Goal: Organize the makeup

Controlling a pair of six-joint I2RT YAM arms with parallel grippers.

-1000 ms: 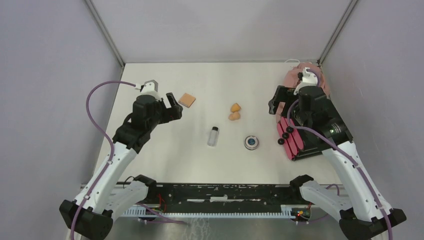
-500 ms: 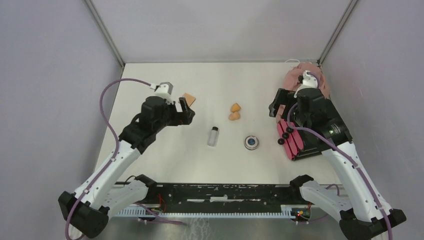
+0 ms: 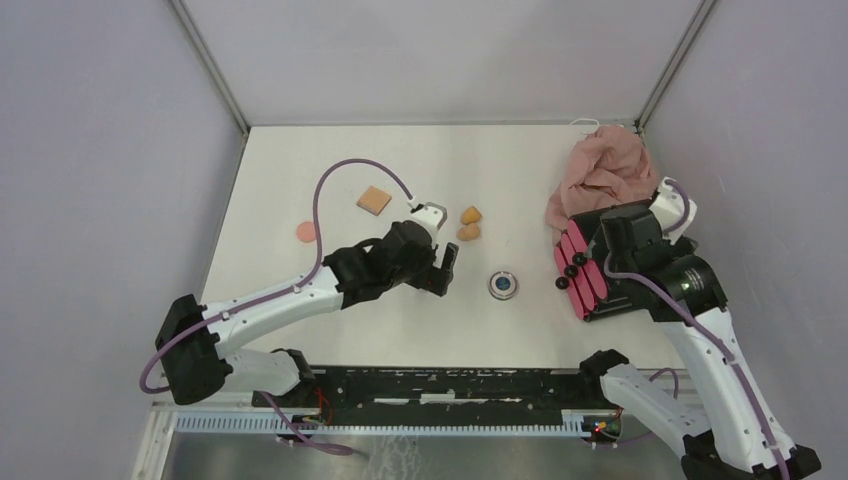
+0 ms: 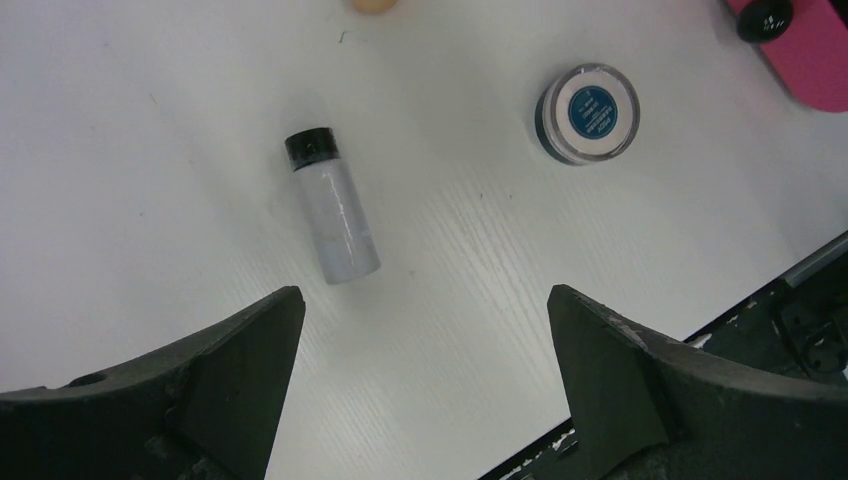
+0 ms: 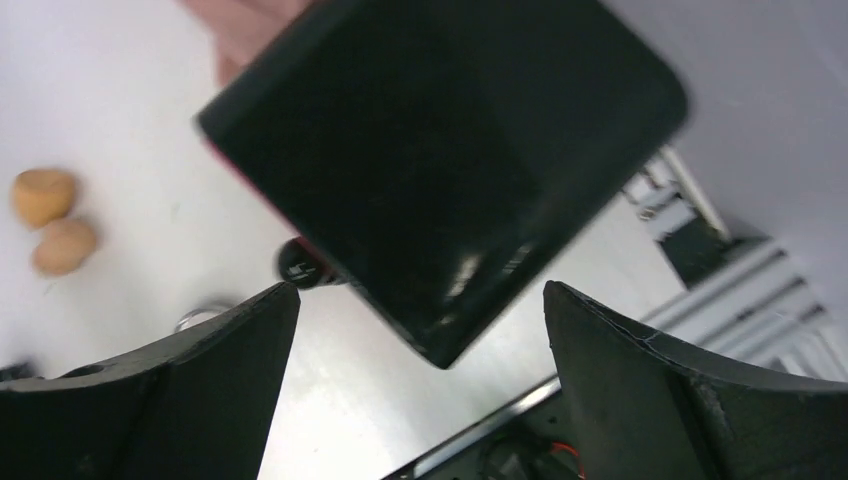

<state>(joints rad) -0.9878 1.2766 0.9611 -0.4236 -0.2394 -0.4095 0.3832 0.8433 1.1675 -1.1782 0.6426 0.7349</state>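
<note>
My left gripper (image 4: 422,300) hangs open above the table with nothing between its fingers. The clear black-capped vial (image 4: 332,207) lies on its side just beyond the left fingertip. The round silver compact (image 4: 588,113) sits further right. In the top view the left gripper (image 3: 443,268) covers the vial; the compact (image 3: 503,284) is to its right. Two orange sponges (image 3: 469,223) lie behind it, the tan pad (image 3: 374,200) and salmon puff (image 3: 305,231) to the left. My right gripper (image 5: 420,290) is open and empty above the black box (image 5: 440,170).
The black box with magenta drawers (image 3: 582,272) and black knobs stands at the right. The pinkish cloth (image 3: 600,170) is heaped in the back right corner. A black rail (image 3: 440,385) runs along the near table edge.
My left arm swung right from the tan pad to above the vial, uncovering the salmon puff. My right arm drew back from the cloth to over the box.
</note>
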